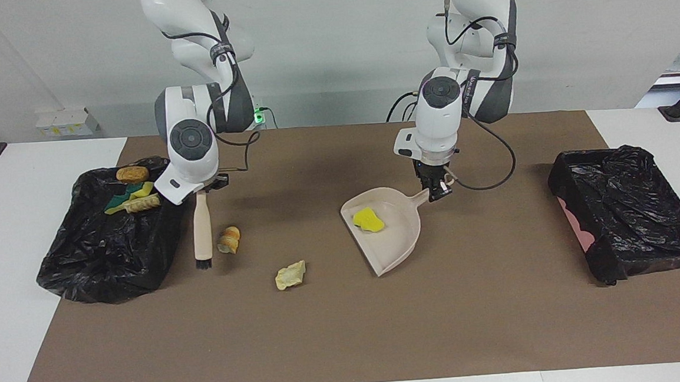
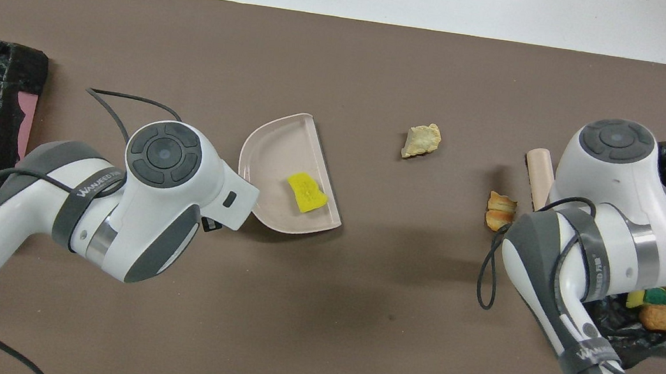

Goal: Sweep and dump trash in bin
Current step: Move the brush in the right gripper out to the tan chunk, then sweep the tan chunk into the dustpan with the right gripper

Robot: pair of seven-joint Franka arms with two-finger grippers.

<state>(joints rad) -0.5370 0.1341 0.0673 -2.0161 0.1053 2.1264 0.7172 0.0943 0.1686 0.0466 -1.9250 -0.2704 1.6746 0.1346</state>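
Observation:
My left gripper (image 1: 437, 188) is shut on the handle of the beige dustpan (image 1: 393, 241), which lies low over the middle of the mat. A yellow sponge chunk (image 1: 368, 219) lies in the pan (image 2: 276, 154) and shows from above too (image 2: 306, 192). My right gripper (image 1: 199, 191) is shut on the top of the beige brush (image 1: 202, 226), whose black bristles (image 1: 204, 262) point down at the mat. An orange-brown bread lump (image 1: 229, 239) lies right beside the bristles. A tan lump (image 1: 291, 275) lies between the brush and the pan, farther from the robots.
A bin lined with a black bag (image 1: 85, 271) stands at the right arm's end and holds a bread lump (image 1: 132, 173) and sponge chunks (image 1: 131, 198). A second black-lined bin (image 1: 630, 208) stands at the left arm's end. A brown mat (image 1: 384, 330) covers the table.

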